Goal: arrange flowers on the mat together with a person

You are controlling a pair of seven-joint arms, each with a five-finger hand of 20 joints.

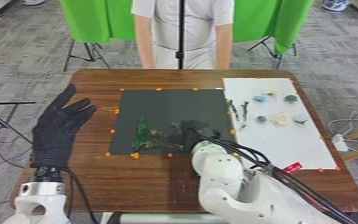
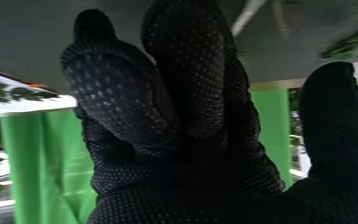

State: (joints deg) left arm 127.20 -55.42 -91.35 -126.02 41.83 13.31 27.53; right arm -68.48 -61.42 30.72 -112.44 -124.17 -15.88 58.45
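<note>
My right hand [image 1: 193,134] is over the lower right part of the dark mat [image 1: 171,105]. In the right wrist view the right hand [image 2: 180,120] is partly closed, its fingers curled and the thumb apart. Left of it on the mat lie a long green stem [image 1: 141,132] and a leafy sprig [image 1: 159,143]. Whether the hand touches the sprig, I cannot tell. Some greenery [image 2: 353,46] shows beyond the thumb. My left hand [image 1: 60,125] is open at the table's left side. On the white mat [image 1: 286,145] are thin stems [image 1: 238,112], a blue flower [image 1: 259,98] and a cream flower [image 1: 279,119].
More small flower heads, one dark green [image 1: 291,98] and one pale teal [image 1: 300,119], sit on the white mat. A red object [image 1: 293,167] is at its near edge, close to my right arm. Orange markers edge both mats on the wooden table [image 1: 140,190].
</note>
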